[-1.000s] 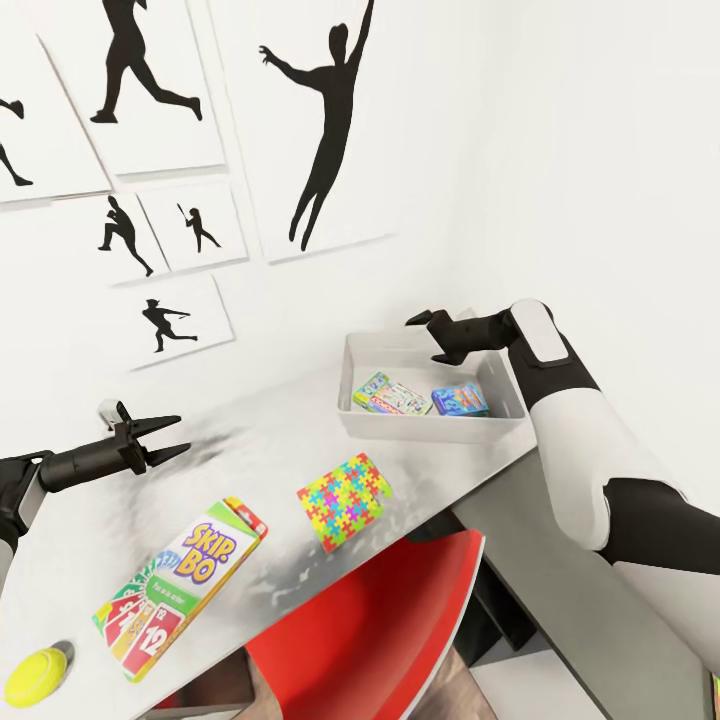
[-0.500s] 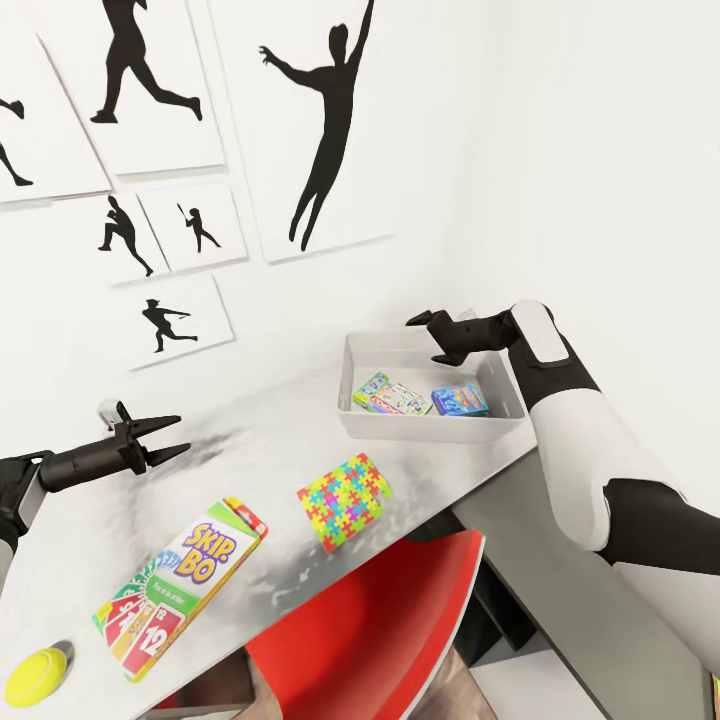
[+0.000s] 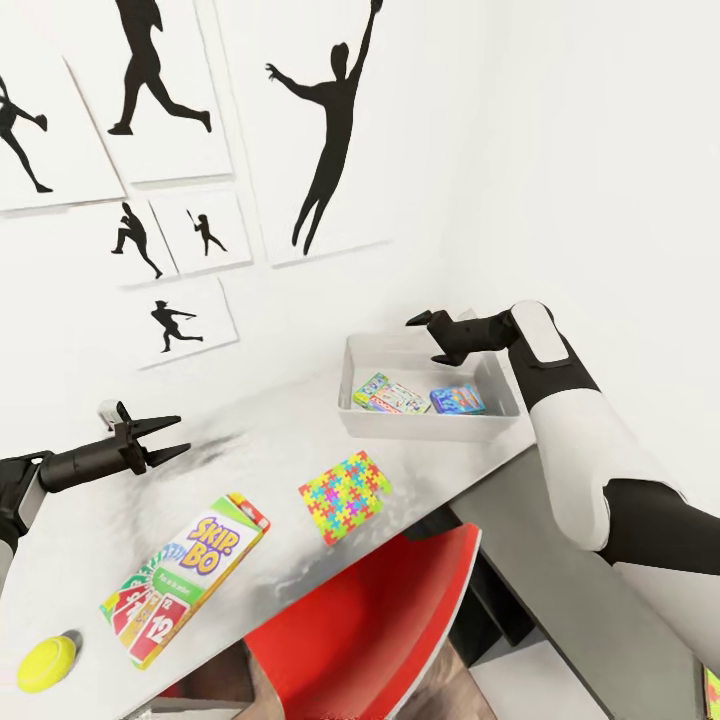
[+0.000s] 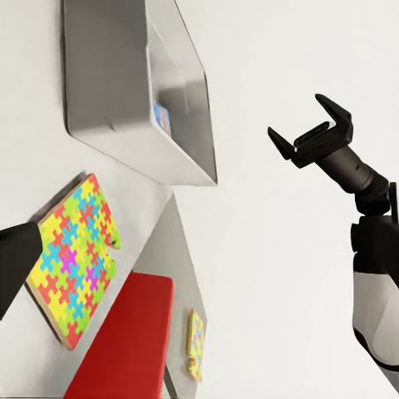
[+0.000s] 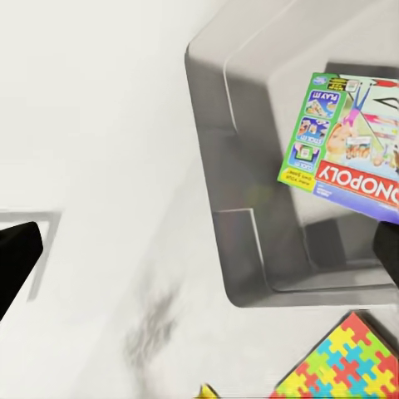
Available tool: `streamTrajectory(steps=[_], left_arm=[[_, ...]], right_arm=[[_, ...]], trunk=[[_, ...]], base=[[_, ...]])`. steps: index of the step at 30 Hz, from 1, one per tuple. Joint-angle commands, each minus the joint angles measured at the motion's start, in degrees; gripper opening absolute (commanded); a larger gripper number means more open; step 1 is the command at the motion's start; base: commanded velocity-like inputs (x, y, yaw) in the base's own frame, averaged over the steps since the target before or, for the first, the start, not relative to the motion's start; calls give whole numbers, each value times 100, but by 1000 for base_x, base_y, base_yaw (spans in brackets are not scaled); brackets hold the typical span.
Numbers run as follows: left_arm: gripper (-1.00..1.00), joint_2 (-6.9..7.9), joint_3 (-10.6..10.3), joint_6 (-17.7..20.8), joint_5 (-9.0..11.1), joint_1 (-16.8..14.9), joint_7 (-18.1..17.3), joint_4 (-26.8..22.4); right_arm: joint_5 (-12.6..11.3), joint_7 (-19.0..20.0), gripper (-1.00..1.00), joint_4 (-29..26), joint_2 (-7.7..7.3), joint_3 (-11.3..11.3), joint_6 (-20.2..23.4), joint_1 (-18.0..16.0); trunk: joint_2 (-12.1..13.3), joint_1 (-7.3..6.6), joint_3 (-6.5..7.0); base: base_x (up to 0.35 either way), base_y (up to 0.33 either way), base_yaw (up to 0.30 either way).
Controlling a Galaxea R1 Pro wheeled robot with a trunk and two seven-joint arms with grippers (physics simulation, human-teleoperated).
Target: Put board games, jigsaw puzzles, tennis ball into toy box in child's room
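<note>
Right gripper (image 3: pixel 432 338) hangs above the far side of the toy box (image 3: pixel 352 370), jaws spread, holding nothing. Left gripper (image 3: pixel 168 437) hovers over bare table (image 3: pixel 270 440), also spread and empty.

Two board games lie inside the toy box: a pale green-edged one (image 3: pixel 392 395) and a blue one (image 3: pixel 458 400), side by side. Outstanding on the table: the Skip-Bo box (image 3: pixel 185 578), one jigsaw puzzle (image 3: pixel 344 495), and the tennis ball (image 3: pixel 46 663). The second puzzle is not confirmed; a small patterned square (image 4: pixel 194 343) low beside the cabinet in the left wrist view may be it, but the rendering is too small to say.

Risks:
- The tennis ball and the Skip-Box box both sit at the near table edge. A glancing touch could send the ball off onto the floor.
- The jigsaw puzzle lies near the near edge, above the red chair (image 3: pixel 380 620). It is thin and flat; a pinch from above may slide it rather than lift it, and towards the edge it would drop.
- The toy box stands at the table's end corner; a push from the right arm could shift it towards that edge.

Clearance: open table lies between the left gripper and the toys. The wall stands close behind the toy box, limiting the right arm's far-side room.
</note>
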Motion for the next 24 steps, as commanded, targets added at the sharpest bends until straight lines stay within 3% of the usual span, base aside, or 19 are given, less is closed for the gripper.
streamTrajectory(steps=[1,24], left_arm=[[100,1,0,61,-10,-4,-28,1],[100,1,0,61,-10,-5,-28,1]], right_arm=[[-48,-60,100,-4,5,-27,16,-5],[-48,-60,100,-4,-2,-38,16,-5]], trunk=[[-10,3,-1],[-10,3,63]], base=[[-76,0,0],[-49,0,0]])
